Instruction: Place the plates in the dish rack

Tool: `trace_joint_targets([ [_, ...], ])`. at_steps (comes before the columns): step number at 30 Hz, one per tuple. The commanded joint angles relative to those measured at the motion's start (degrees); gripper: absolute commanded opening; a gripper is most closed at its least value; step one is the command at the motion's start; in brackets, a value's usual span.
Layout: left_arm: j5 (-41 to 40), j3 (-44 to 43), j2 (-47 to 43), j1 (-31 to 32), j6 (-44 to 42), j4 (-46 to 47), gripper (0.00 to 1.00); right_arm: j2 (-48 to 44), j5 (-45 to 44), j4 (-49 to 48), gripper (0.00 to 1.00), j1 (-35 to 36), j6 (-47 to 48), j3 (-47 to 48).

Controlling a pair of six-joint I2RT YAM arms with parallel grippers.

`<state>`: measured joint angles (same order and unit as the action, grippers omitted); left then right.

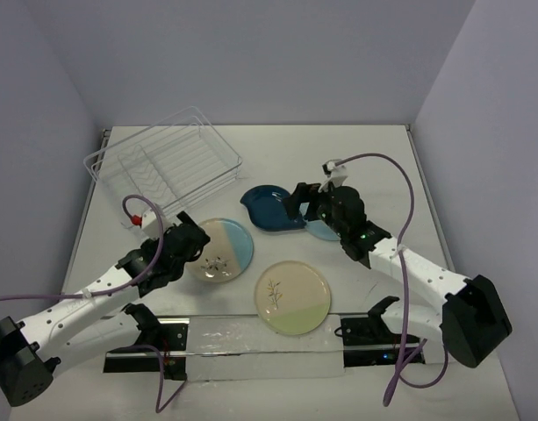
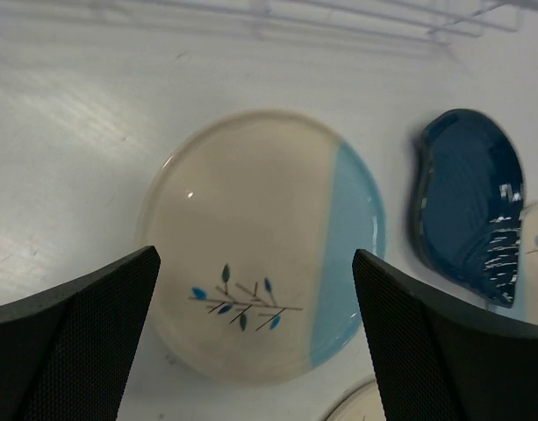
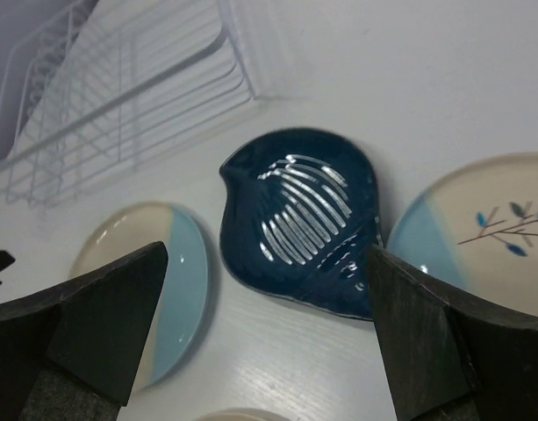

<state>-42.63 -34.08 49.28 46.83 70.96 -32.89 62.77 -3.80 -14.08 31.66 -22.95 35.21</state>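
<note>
From above, the clear dish rack (image 1: 163, 165) stands at the back left of the table (image 1: 356, 158), with the cream-and-green plate (image 1: 293, 296) flat in front. Left wrist: the left gripper (image 2: 255, 259), jaws spread, hangs over a beige-and-blue plate (image 2: 251, 193). Right wrist: the right gripper (image 3: 267, 253), jaws spread, hangs over the teal leaf-shaped plate (image 3: 295, 210).

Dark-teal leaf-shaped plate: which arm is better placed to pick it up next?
Right. The right gripper, open, hovers over the dark-teal leaf-shaped plate, centred in its wrist view. The left gripper is over a round beige and light-blue plate instead.

Top view high, looking down, wrist views low, near — both sharing the teal plate (image 3: 295, 219)
</note>
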Motion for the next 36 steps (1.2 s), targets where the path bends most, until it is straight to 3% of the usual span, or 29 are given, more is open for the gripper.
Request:
trace_joint_targets([
  [1, 4.31, -0.77, 0.95, 0.28, 9.37, -12.79, 0.98, 4.47, 2.57, -0.91, 1.00, 5.07, 5.16, 5.92],
  [4, 5.90, -0.39, 0.05, 0.34, 11.29, -15.78, 0.94, 8.28, 3.23, -0.77, 1.00, 6.56, 5.52, 7.88],
  [13, 8.56, 4.62, -1.92, 0.37, 10.48, -9.89, 0.90, 17.02, 8.69, 0.79, 1.00, 10.59, 6.38, 12.66],
  [18, 13.59, 9.08, -0.88, 0.34, 8.46, 2.13, 0.77, 19.56, 9.01, 1.95, 1.00, 11.53, 6.64, 13.10],
  [23, 10.12, 8.32, 2.04, 0.14, 9.69, 0.44, 0.80, 21.29, 11.56, 1.88, 1.00, 12.80, 7.03, 13.75],
  [27, 14.83, 10.22, 5.12, -2.39, 5.44, 6.80, 0.79, 22.63, 12.06, 2.04, 1.00, 13.34, 6.86, 14.68],
  [32, 15.80, 9.36, 8.07, -4.99, 5.16, 4.67, 0.58, 23.58, 11.21, 1.10, 1.00, 13.65, 6.96, 15.12],
  [36, 15.48, 9.25, 7.90, -5.03, 6.54, 3.02, 0.51, 26.24, 11.72, 1.64, 1.00, 13.91, 7.18, 17.72],
])
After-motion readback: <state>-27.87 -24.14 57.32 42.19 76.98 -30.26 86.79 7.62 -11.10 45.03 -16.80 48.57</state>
